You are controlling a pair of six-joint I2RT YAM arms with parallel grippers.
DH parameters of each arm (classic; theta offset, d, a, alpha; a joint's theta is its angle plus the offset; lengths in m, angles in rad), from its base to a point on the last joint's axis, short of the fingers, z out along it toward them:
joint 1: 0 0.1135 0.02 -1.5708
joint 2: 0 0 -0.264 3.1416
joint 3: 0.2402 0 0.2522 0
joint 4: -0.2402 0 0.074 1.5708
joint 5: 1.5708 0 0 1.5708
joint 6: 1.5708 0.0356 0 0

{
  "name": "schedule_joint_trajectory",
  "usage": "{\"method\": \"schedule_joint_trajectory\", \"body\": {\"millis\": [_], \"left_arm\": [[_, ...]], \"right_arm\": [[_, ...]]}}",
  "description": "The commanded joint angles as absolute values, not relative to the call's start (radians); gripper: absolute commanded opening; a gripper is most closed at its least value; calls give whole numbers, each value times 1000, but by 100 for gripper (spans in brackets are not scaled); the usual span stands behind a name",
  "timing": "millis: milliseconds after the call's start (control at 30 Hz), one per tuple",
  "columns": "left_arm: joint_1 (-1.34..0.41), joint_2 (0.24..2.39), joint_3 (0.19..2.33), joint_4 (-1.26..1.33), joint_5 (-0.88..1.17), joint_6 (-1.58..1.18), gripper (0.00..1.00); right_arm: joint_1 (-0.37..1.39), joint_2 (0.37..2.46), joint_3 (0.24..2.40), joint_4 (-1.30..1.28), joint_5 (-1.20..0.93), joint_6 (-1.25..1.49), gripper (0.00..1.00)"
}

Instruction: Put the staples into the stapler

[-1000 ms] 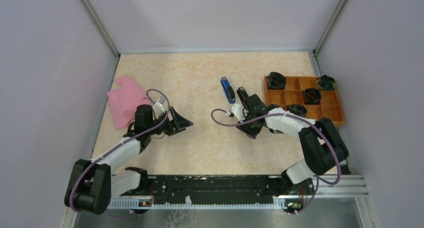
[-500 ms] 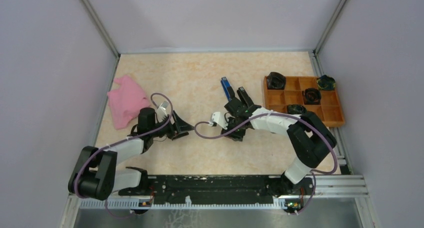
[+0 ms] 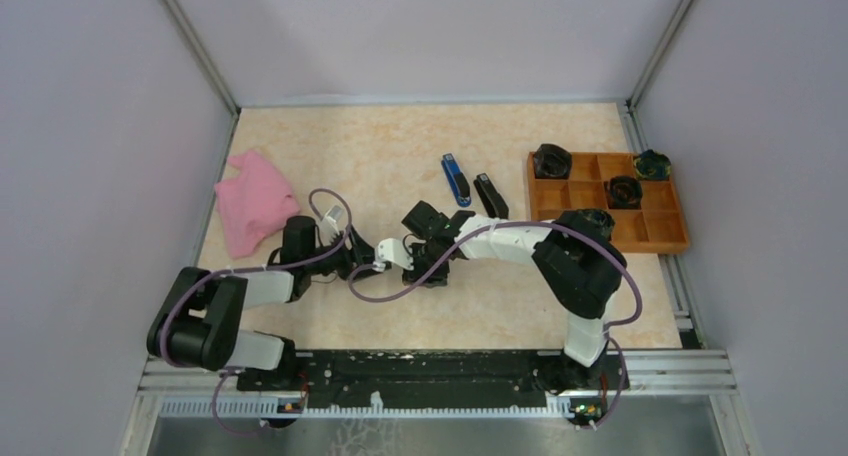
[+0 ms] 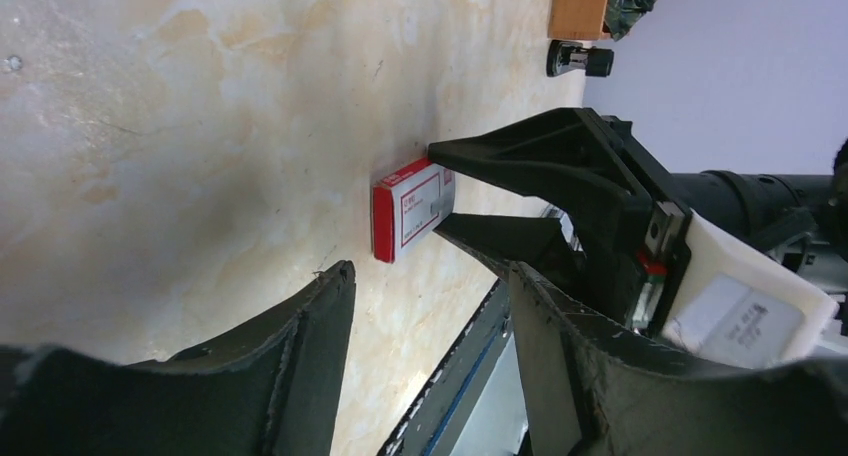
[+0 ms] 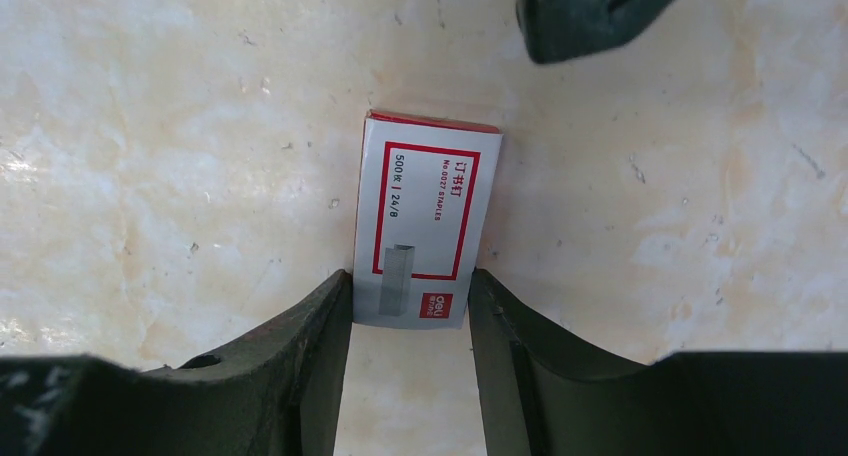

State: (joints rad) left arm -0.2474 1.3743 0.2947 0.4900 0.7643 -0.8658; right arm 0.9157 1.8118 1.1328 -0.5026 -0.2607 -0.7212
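I am pinching the staples (image 5: 428, 206) at 6 o'clock with my right gripper (image 5: 410, 294), ideally lightly and level. My left gripper (image 4: 430, 274) is hovering near 1 o'clock, released and empty

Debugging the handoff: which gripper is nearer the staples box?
Right. The right gripper has the staples box clamped between its fingertips at one short end. The left gripper is open and short of the box, its fingertips pointing at it without touching.
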Motion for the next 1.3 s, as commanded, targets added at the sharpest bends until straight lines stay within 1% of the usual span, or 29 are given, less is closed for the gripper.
{"method": "schedule_joint_trajectory", "body": {"millis": [0,133,367,667,800,1067,1267], "left_arm": [[-258,1426,288,563,787,-880,63],[-264,1499,288,640,811,-906,56],[-298,1633,278,826,856,-988,50],[-335,1747,266,975,860,-1045,46],[-347,1785,262,1037,866,-1073,42],[-361,1814,256,1074,857,-1090,37],[-372,1834,251,1120,856,-1117,36]], "right_arm": [[944,1863,1156,-513,-291,-765,45],[952,1874,1164,-518,-288,-770,45],[957,1882,1166,-520,-284,-772,45],[960,1891,1164,-518,-283,-773,45],[962,1896,1164,-522,-282,-773,45],[966,1902,1166,-509,-289,-772,45],[973,1912,1176,-499,-304,-769,45]]}}
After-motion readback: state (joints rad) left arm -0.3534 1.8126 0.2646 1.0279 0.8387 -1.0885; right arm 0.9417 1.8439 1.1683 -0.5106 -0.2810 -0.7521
